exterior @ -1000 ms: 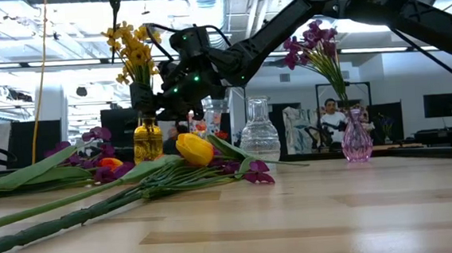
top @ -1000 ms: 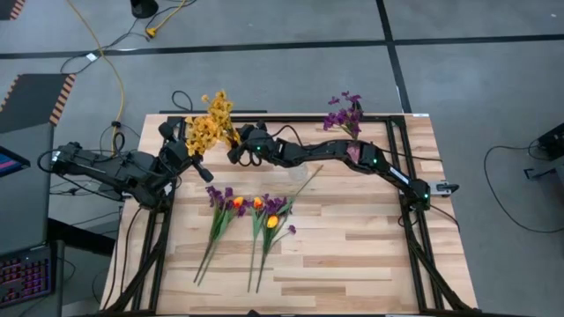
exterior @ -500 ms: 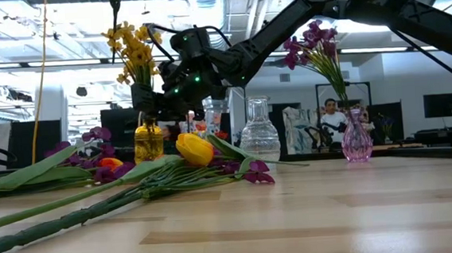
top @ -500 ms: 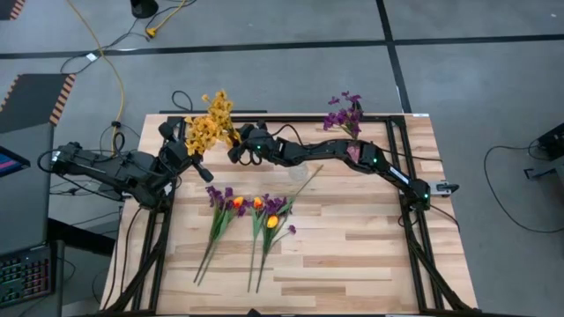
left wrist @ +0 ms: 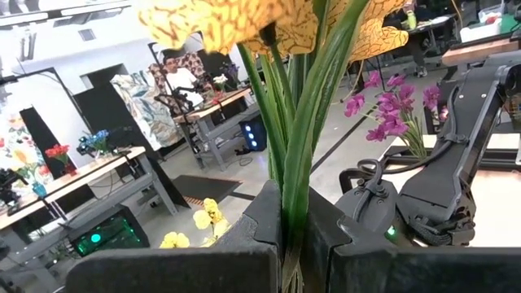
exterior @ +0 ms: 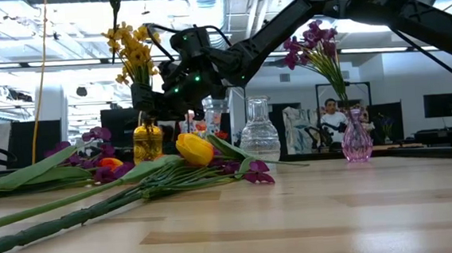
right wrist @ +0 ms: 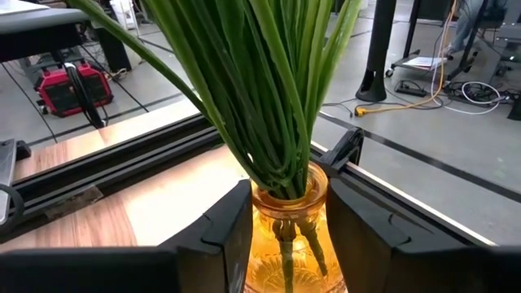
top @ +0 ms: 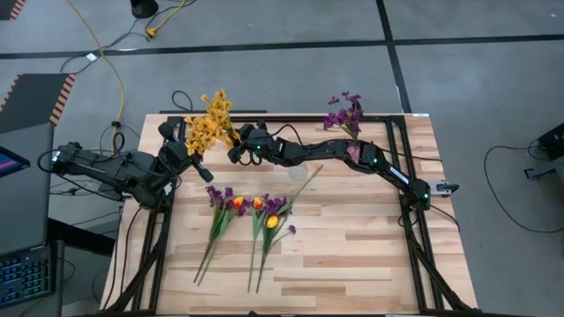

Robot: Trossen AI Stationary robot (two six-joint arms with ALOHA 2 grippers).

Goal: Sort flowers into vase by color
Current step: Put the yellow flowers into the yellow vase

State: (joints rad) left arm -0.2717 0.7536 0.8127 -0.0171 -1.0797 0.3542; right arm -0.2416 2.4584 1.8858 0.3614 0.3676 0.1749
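Nothing we can see has shifted over the last second except our right claw's fingers, which have closed in on the amber vase's neck: both arms and every stem sit where they were.

We read the step as seating the yellow cluster flowers point(top: 210, 126) in the amber vase point(right wrist: 286, 228) at the bench's point(top: 352, 255) far left corner. Our left claw point(left wrist: 291, 236) is closed on their green stems above the vase mouth, as its wrist view shows. Our right claw point(right wrist: 285, 244) sits with its fingers apart on either side of the amber vase's neck; whether the pads actually touch the glass, we cannot tell. It appears to be steadying the vase.

Elsewhere, purple blooms point(top: 345, 113) already stand in the pink vase point(exterior: 356, 143) at the far right. A clear vase point(exterior: 260, 140) stands empty between the two. Still lying on the bench near its middle are mixed stems: an orange-yellow tulip bud point(exterior: 195, 149) among others, with loose purple blooms point(top: 217, 195) beside them.

Next, we judge, the left claw should let go only once the stems rest deep in the amber vase, then lift straight up so it does not drag them out. The right claw should back away without tipping the vase. After that, the tulips call for the clear vase and the loose purple stems for the pink one.
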